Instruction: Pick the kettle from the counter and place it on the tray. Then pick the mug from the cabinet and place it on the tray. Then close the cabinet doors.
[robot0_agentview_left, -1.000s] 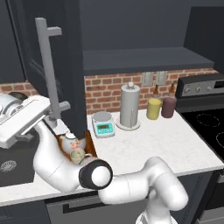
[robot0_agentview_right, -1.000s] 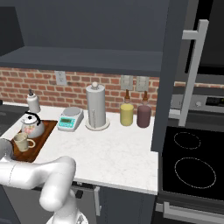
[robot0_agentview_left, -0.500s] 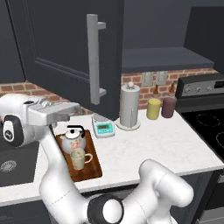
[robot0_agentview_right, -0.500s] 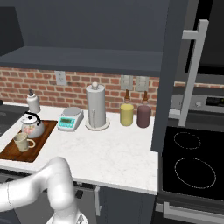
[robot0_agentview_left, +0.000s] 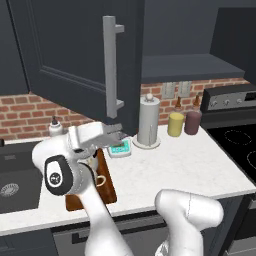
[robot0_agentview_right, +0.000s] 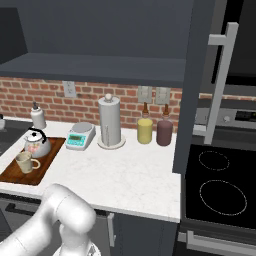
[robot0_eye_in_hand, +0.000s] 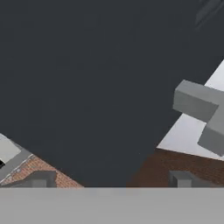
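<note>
Kettle (robot0_agentview_right: 36, 143) and mug (robot0_agentview_right: 25, 161) both on tray (robot0_agentview_right: 42, 170), left end of table (robot0_agentview_right: 125, 175). Remaining: close cabinet doors (robot0_agentview_left: 75, 55). Gripper (robot0_agentview_left: 116, 134) fully open, empty, just below left door's lower edge.

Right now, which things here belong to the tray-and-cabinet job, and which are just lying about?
Job: kettle, mug, tray, cabinet door, gripper.
Lying about: paper towel holder, kitchen scale, yellow canister, dark canister, soap bottle.
</note>
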